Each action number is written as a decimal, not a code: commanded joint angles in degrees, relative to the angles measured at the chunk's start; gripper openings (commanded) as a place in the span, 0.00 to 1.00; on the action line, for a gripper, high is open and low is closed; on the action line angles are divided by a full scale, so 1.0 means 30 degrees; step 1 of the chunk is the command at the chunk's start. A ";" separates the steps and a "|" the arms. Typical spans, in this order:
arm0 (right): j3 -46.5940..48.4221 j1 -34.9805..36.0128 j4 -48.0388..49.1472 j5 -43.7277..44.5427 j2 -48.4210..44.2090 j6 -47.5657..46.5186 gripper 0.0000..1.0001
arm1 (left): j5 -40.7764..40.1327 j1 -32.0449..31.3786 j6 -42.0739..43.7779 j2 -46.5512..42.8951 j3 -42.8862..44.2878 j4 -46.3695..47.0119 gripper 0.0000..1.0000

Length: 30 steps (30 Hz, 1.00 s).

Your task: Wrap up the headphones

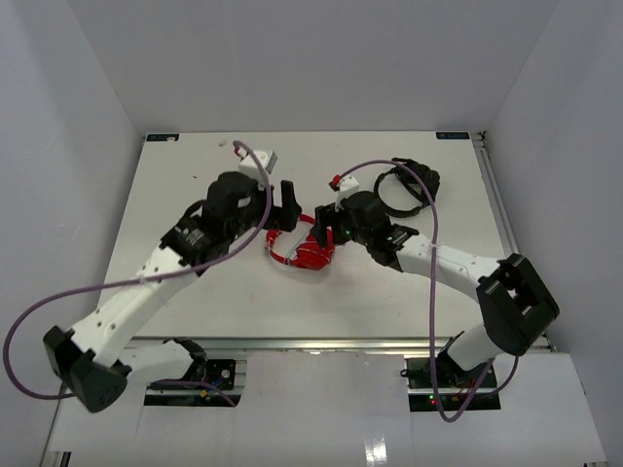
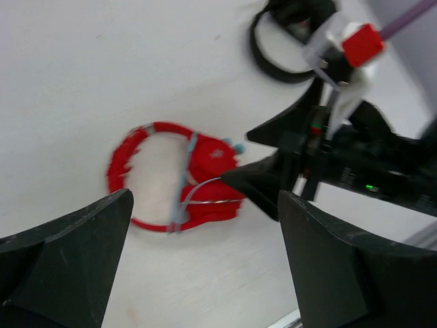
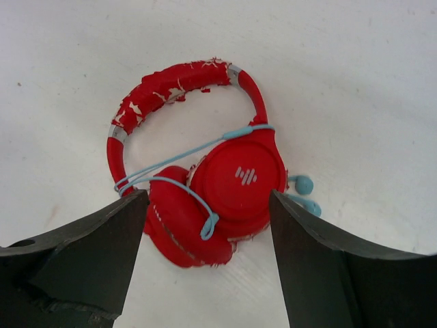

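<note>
The red headphones (image 1: pixel 300 251) lie flat in the middle of the table, earcups folded together. Their pale blue cable (image 3: pixel 171 160) runs across the band and round the earcups, and its blue plug ends (image 3: pixel 304 184) lie beside the cups. My right gripper (image 3: pixel 207 208) is open and hovers directly over the earcups (image 3: pixel 235 181), holding nothing. In the top view the right gripper (image 1: pixel 326 231) is at the headphones' right edge. My left gripper (image 2: pixel 205 273) is open and empty above the table, apart from the headphones (image 2: pixel 205 171); in the top view the left gripper (image 1: pixel 284 216) is just behind them.
Black headphones (image 1: pixel 407 185) lie at the back right, behind the right arm, and also show in the left wrist view (image 2: pixel 280 48). The right gripper's black fingers (image 2: pixel 263 181) reach in beside the red earcups. White walls enclose the table.
</note>
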 commanded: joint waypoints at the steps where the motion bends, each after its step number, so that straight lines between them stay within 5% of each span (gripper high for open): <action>1: -0.2481 0.0031 0.0896 0.2715 -0.3071 0.3745 0.78 | -0.1357 -0.1291 -0.4489 -0.5263 -0.6042 0.4033 0.98; 8: -0.3606 0.0340 -0.0390 0.4642 -0.5031 0.5313 0.83 | -0.3467 -0.1422 -0.5038 -0.8162 -1.1437 0.8129 0.98; 17: -0.3851 0.1759 -0.0675 0.7106 -0.4666 0.6076 0.96 | -0.1997 -0.1422 -0.4513 -1.0044 -1.6179 1.3542 0.98; 30: -0.5008 0.3863 0.4146 0.5622 -0.2196 0.2293 0.90 | -0.7444 -0.1543 -0.5128 -1.6777 -1.8845 1.1918 0.98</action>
